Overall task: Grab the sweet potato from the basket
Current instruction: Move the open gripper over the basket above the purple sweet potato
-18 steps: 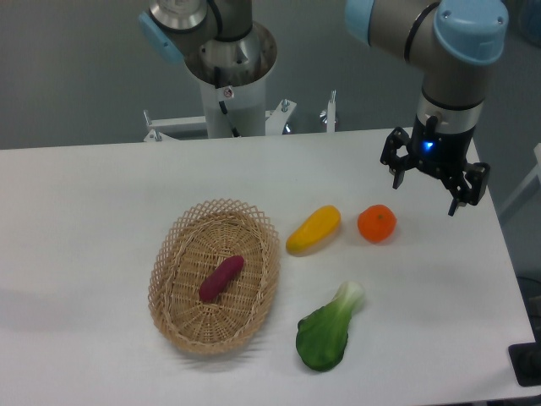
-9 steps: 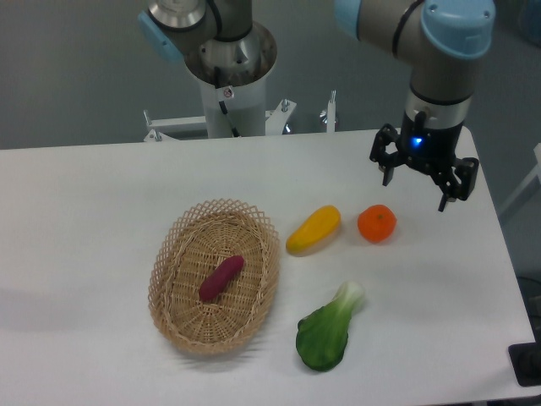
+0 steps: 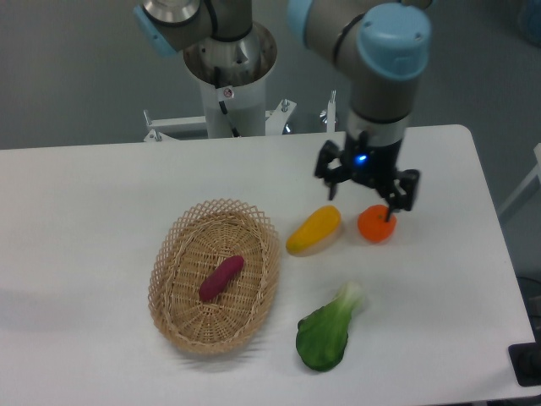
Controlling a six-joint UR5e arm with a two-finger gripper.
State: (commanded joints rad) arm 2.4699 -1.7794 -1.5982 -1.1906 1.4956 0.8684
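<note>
**Potato in basket, gripper up high**

Small, smooth, purple-red potato, shaped like a finger, lying tilted in the middle of the basket. Oval tan wicker, lacy loops round the rim. At 3 o'clock from basket: long yellow veg, round orange, leafy green. Gripper pointing down over the orange, fingers spread, holding nothing.

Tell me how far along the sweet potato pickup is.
Nothing is picked yet: the sweet potato lies in the basket. In hand: the gripper hangs open and empty above the yellow vegetable and orange fruit, right of the basket. Left: reaching the basket, descending, grasping, lifting.
</note>
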